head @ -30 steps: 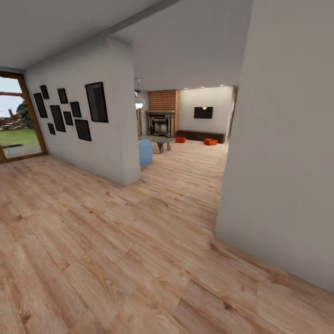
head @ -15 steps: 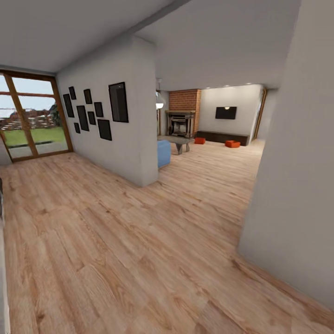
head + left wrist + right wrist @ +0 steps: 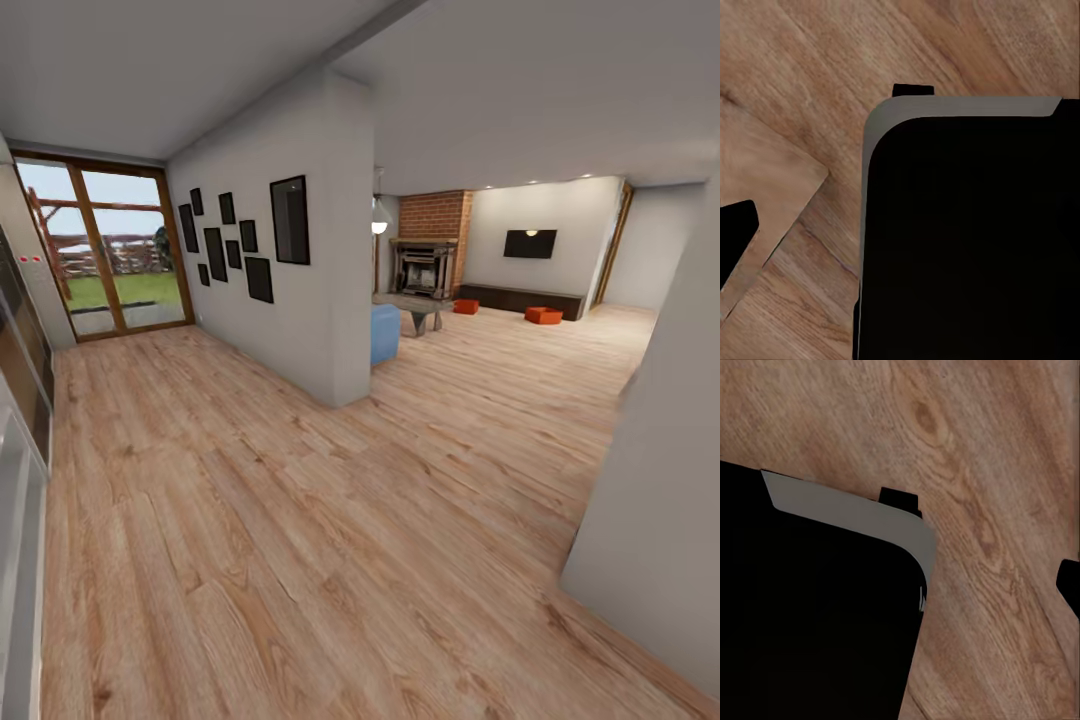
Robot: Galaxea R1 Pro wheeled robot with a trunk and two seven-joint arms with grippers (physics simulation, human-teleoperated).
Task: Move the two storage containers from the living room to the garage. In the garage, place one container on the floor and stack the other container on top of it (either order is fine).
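Far down the room in the head view, the two storage containers show as small orange-red bins on the light wood floor. One container (image 3: 466, 306) lies near the brick fireplace (image 3: 432, 255). The other container (image 3: 544, 315) lies in front of the long dark low cabinet (image 3: 520, 298) under the wall TV (image 3: 530, 243). In the left wrist view a dark fingertip (image 3: 735, 240) hangs over the wood planks beside my black base (image 3: 967, 240). In the right wrist view a dark fingertip (image 3: 1069, 585) sits at the frame's edge, next to the base (image 3: 810, 607).
A white partition wall (image 3: 320, 260) with black picture frames stands between the hallway and the living room, with a blue sofa end (image 3: 385, 333) behind it. A grey wall corner (image 3: 660, 480) juts in close on the right. Glass doors (image 3: 110, 250) lie at the far left.
The whole head view has shifted as the camera moved: the glass doors and a left-hand cabinet came further into view and the right wall slid partly off. The containers themselves have not moved.
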